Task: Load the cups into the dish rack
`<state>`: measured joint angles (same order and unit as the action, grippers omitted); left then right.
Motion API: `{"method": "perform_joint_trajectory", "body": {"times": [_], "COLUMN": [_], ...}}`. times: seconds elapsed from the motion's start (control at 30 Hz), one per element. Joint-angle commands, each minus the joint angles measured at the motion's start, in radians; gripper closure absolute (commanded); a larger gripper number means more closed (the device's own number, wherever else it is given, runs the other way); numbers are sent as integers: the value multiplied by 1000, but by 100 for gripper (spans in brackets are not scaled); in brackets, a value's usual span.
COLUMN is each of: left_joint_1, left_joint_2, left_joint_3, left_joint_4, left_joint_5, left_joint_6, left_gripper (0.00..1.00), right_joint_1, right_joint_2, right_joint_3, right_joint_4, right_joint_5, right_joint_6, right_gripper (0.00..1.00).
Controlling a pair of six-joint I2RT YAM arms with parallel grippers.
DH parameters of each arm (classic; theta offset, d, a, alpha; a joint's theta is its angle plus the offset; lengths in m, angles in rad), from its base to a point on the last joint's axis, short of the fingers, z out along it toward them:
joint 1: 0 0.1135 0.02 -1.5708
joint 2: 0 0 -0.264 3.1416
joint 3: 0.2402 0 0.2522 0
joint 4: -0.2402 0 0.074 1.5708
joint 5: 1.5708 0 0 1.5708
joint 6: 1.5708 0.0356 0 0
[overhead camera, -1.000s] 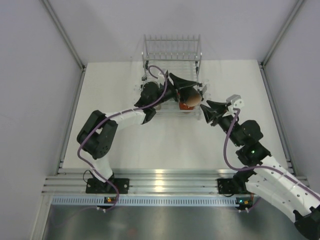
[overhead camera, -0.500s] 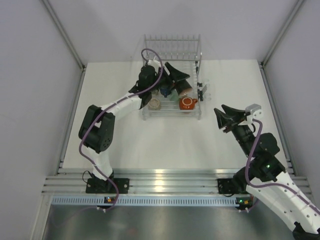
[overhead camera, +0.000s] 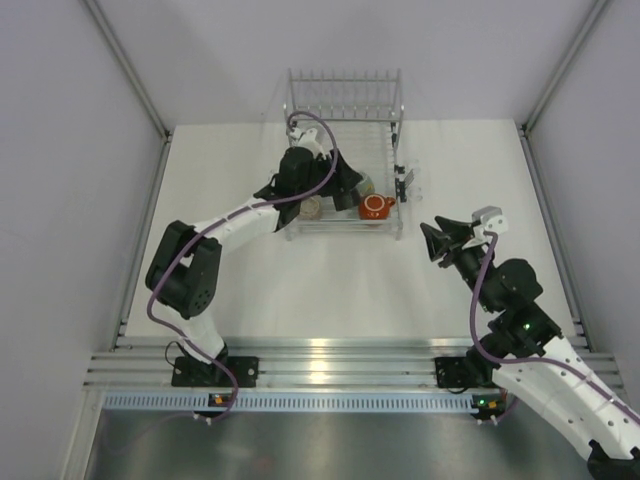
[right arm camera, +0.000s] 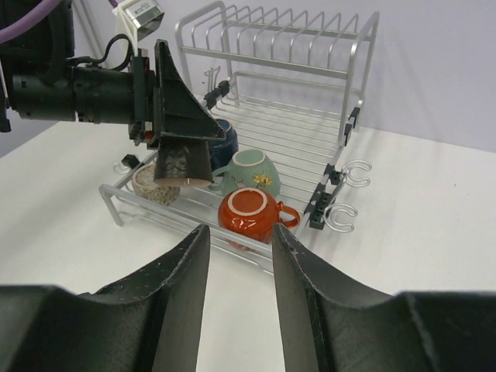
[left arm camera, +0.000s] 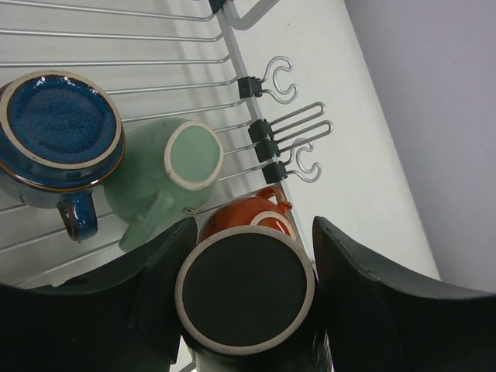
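Note:
My left gripper [overhead camera: 340, 186] is shut on a black mug [left arm camera: 246, 291], held upside down just above the front of the dish rack [overhead camera: 345, 95]; the mug also shows in the right wrist view [right arm camera: 182, 164]. In the rack lie a dark blue mug [left arm camera: 58, 132], a mint-green mug [left arm camera: 167, 170], an orange-brown mug [overhead camera: 375, 206] and a speckled beige mug [right arm camera: 153, 183], all bottom up. My right gripper [overhead camera: 432, 240] is open and empty over the table, right of the rack's front corner. Only one beige mug shows.
The rack's tines [right arm camera: 279, 43] stand at its far end, against the back wall. Wire hooks [right arm camera: 345, 194] stick out from the rack's right side. White side walls and metal frame rails [overhead camera: 140, 90] bound the table.
My left gripper has moved left and toward the rack's front with the mug in it. My right gripper swung right, then back left toward the rack, staying open.

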<state>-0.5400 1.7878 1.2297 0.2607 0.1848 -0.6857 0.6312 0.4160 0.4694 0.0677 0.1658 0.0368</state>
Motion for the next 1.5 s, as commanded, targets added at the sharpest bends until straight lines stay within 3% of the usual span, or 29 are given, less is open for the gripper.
{"method": "perform_joint_trajectory", "body": {"times": [0.0, 0.3, 0.67, 1.33, 1.47], "left_joint_1": [-17, -31, -48, -55, -80], "left_joint_2": [-102, -104, -53, 70, 99], "left_joint_3": [-25, -108, -222, -237, -265], "left_joint_4": [61, 118, 345, 532, 649], "left_joint_5": [-61, -117, -163, -258, -304], "left_joint_6": [127, 238, 324, 449, 517], "left_gripper": [100, 100, 100, 100, 100], "right_joint_1": [12, 12, 12, 12, 13], "right_joint_2": [4, 12, -23, -16, -14], "right_joint_3": [11, 11, 9, -2, -6], "right_joint_4": [23, 24, 6, 15, 18], "right_joint_5": [12, 5, 14, 20, 17], "right_joint_6": [0, 6, 2, 2, 2], "right_gripper": [62, 62, 61, 60, 60]}}
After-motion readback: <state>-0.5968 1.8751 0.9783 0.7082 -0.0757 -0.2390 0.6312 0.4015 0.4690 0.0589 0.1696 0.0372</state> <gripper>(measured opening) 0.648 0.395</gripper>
